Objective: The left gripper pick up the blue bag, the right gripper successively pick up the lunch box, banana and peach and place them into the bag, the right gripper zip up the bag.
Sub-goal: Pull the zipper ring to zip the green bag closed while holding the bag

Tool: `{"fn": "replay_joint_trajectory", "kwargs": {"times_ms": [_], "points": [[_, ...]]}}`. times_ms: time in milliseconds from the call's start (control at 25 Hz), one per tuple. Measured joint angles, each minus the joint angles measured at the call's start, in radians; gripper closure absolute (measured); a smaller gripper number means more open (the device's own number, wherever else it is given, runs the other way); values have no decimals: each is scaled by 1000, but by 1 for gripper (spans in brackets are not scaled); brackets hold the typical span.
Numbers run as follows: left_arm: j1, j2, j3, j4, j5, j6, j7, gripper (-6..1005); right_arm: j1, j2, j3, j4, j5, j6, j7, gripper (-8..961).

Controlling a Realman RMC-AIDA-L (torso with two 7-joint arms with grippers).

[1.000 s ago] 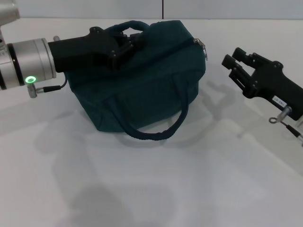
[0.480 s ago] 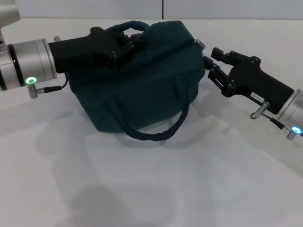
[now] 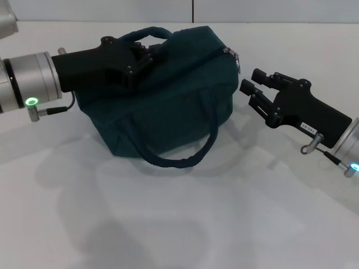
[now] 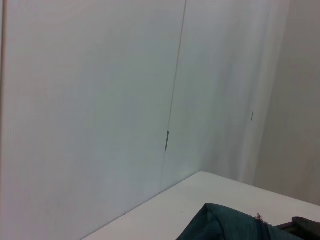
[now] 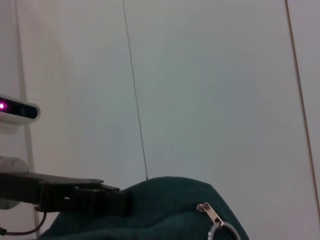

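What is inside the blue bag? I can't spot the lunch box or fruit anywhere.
Nothing shows: the blue bag looks zipped shut, its fabric hiding any contents. The left claw grips its top fabric; the right claw hovers open beside it.

left tool (image 3: 147, 51): black angular claw, visible screws | silver cylindrical wrist, green light, thin black cable || right tool (image 3: 253, 89): black angular claw, white label, wire ring | cyan wrist light

Bag (image 3: 168, 95) between left (image 3: 147, 51) and right tools (image 3: 255, 92)
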Motion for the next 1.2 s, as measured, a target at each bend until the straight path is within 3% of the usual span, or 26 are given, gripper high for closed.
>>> {"fn": "replay_joint_trajectory", "kwargs": {"times_ms": [520, 1200], "points": [[-5, -5, 0, 0, -1, 2, 10, 952, 76, 4, -7, -9, -15, 82, -16, 662], [-3, -8, 0, 0, -1, 17, 12, 952, 74, 6, 2, -46, -7, 87, -26, 711]]}}
